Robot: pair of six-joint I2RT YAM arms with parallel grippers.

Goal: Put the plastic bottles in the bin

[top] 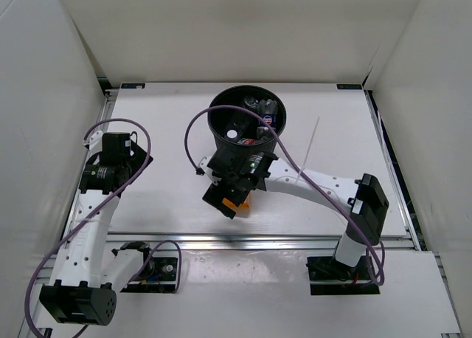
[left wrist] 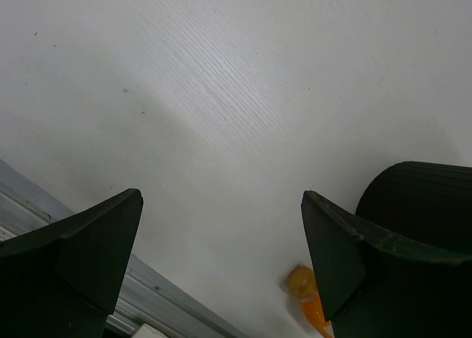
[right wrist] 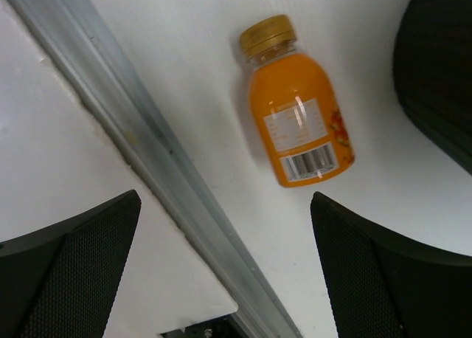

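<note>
The squat orange bottle (right wrist: 299,105) lies on its side on the white table, gold cap pointing along the rail. My right gripper (right wrist: 225,198) hangs open and empty just above and short of it; in the top view the gripper (top: 230,196) covers most of the bottle (top: 239,204). The black ribbed bin (top: 221,128) stands right behind, with several small bottles (top: 267,116) inside. My left gripper (left wrist: 221,194) is open and empty over bare table at the left (top: 118,157). The left wrist view also shows the orange bottle (left wrist: 304,288) and the bin (left wrist: 420,198) far off.
An aluminium rail (right wrist: 147,153) runs along the table's near edge, close to the orange bottle. The bin's wall (right wrist: 442,57) rises just behind the bottle. White walls enclose the table. Purple cables (top: 193,131) loop off both arms.
</note>
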